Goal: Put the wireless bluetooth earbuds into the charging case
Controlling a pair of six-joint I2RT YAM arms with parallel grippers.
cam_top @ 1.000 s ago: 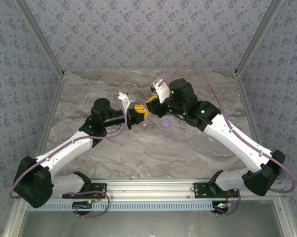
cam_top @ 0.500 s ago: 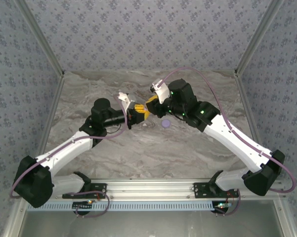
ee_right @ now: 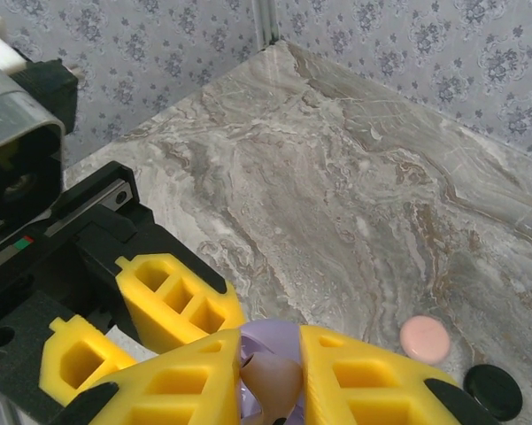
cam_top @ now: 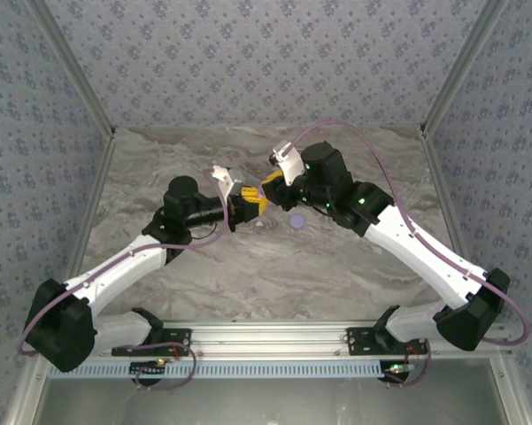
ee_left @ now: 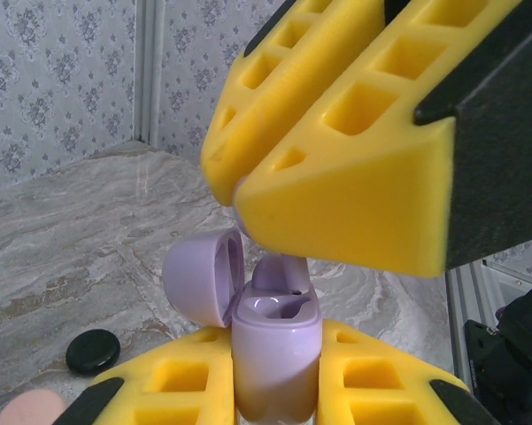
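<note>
The lilac charging case point(ee_left: 273, 381) stands upright between the yellow fingers of my left gripper point(ee_left: 274, 341), which is shut on it. Its lid point(ee_left: 199, 279) hangs open to the left. A lilac earbud point(ee_left: 279, 273) sits partly down in the case's far well, its top pinched by my right gripper point(ee_left: 237, 190) coming from above. In the right wrist view the earbud point(ee_right: 270, 381) shows between the right gripper's point(ee_right: 271, 335) tips, just over the case point(ee_right: 279, 332). From the top camera, the left gripper point(cam_top: 248, 205) and the right gripper point(cam_top: 270, 188) meet above mid-table.
A black disc point(ee_left: 94, 349) and a pink disc point(ee_left: 31, 409) lie on the marble table point(ee_left: 62, 239) beside the left gripper. The pink disc point(ee_right: 424, 338) and black disc point(ee_right: 493, 392) also lie near the right gripper. A lilac disc point(cam_top: 296, 222) rests below the grippers.
</note>
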